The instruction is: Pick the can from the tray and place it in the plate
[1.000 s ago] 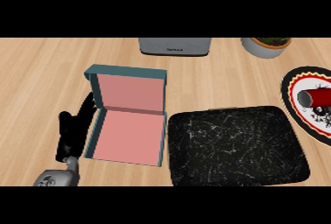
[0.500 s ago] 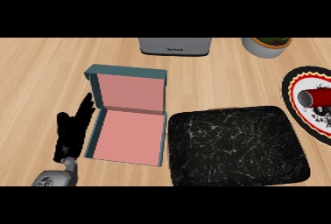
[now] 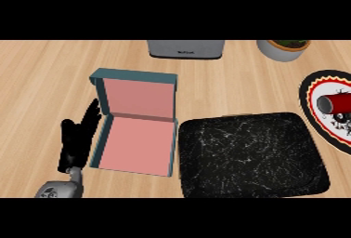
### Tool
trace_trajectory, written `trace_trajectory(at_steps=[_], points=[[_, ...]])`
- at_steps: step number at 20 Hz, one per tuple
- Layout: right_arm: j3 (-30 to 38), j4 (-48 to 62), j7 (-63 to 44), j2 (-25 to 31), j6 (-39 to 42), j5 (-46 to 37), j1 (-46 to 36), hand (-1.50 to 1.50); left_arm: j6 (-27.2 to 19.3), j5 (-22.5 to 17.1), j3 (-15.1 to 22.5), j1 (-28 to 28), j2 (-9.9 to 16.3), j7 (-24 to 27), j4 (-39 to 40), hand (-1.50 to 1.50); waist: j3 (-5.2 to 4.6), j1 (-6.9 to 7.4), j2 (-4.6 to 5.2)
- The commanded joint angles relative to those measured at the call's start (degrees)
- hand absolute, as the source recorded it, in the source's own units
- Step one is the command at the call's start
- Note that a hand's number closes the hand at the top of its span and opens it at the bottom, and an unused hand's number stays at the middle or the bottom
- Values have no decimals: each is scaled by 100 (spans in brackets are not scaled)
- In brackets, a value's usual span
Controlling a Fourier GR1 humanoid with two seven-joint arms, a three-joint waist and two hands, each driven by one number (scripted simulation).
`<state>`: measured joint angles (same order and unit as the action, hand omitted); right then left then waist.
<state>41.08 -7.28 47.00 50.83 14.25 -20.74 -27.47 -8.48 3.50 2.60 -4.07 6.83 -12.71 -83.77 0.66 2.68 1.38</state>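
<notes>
A red can lies on its side in the round plate with a black, red and white rim, cut off by the view's right edge. The black marbled tray sits in the lower middle with nothing in it. My left hand rests open at the lower left, fingers straight and pointing up, just beside the left wall of an open box. My right hand does not show.
An open teal box with a pink inside lies left of the tray. A grey appliance stands at the back edge. A plant pot stands at the back right. Wooden countertop lies all round.
</notes>
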Motion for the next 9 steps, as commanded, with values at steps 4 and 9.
trace_trajectory(at_steps=[4, 9], points=[[127, 0, 14, 177, -127, 93, 225, -150, -60, 52, -3, 19, -33, -11, 66, 0, 8, -17, 12], [81, -15, -95, 209, -257, 34, 245, -150, 109, -38, -25, 27, 69, -32, -59, 0, 10, 27, 2]])
